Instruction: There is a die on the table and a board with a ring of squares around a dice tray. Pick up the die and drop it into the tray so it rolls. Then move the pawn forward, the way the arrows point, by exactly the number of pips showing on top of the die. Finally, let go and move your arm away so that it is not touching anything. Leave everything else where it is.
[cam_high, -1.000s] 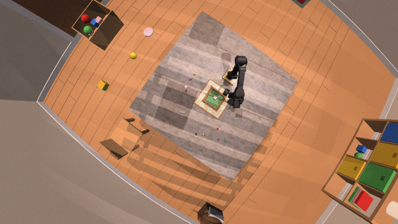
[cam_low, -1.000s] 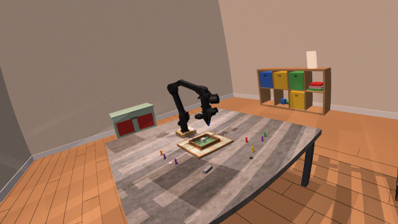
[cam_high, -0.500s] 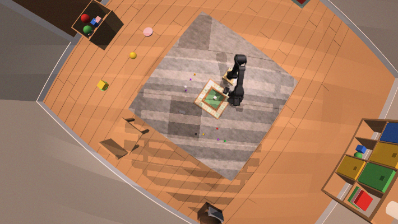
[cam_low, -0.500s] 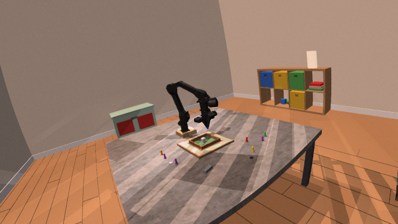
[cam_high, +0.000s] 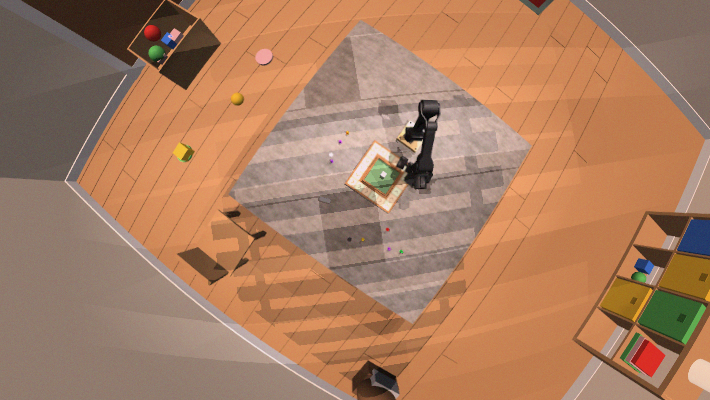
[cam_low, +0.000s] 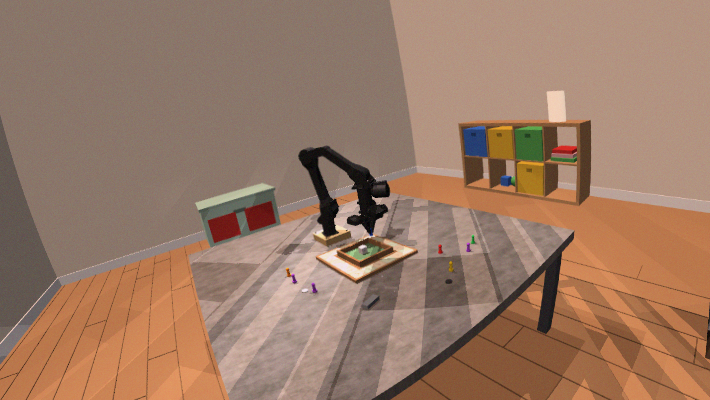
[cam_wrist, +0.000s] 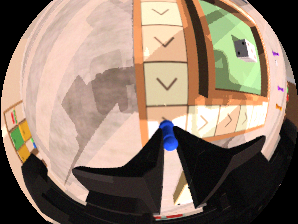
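Observation:
My gripper (cam_low: 371, 233) (cam_wrist: 167, 131) is shut on the blue pawn (cam_wrist: 170, 143). It holds the pawn low at the far corner of the board (cam_high: 353, 183) (cam_low: 357, 276) (cam_wrist: 166, 84); in the wrist view the pawn overlaps the corner square, where two rows of arrow squares meet. Whether the pawn touches the board cannot be told. The white die (cam_high: 383, 174) (cam_low: 363, 249) (cam_wrist: 246, 51) lies inside the green-floored tray (cam_high: 375, 182) (cam_wrist: 225, 75). The pips on its top are too small to read.
Purple pawns (cam_high: 331, 161) (cam_low: 314, 288) and an orange pawn (cam_high: 347, 133) (cam_low: 288, 272) stand on one side of the board. Red (cam_high: 387, 229) (cam_low: 440, 249), yellow (cam_low: 451, 267) and green (cam_low: 473, 239) pawns stand on another. A grey block (cam_high: 324, 200) (cam_low: 370, 301) lies nearby.

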